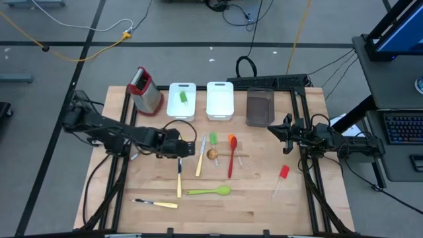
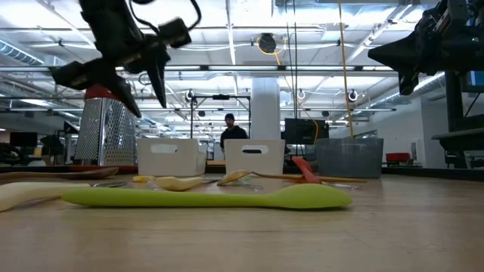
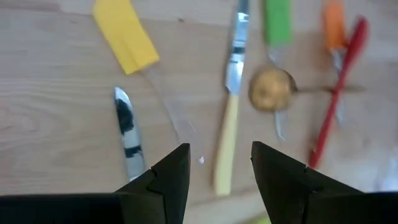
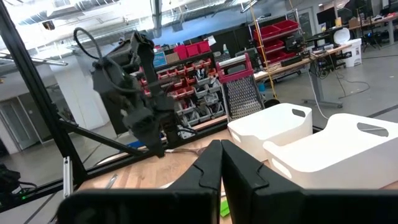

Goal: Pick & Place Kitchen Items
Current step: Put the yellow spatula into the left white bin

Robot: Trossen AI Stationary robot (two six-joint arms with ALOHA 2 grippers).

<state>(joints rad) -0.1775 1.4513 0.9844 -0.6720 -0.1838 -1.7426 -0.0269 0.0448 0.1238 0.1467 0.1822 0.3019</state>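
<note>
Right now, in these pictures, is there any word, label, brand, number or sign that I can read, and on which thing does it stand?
No text can be read in any view.
Grater, white bins, dark bin: no label shows.
Knives and spatulas: no marks show.
Red storage boxes on the shelves behind: any labels are too small to read.
Screen beside the table: too blurred to read.

An open robotics lab: red parts bins (image 4: 199, 48) on shelving, monitors (image 2: 304, 130), floor cables (image 1: 79, 39), bright ceiling striplights (image 2: 249, 9).

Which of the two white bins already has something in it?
The left white bin, next to the grater: a green utensil lies inside it. The right white bin shows nothing inside.
</note>
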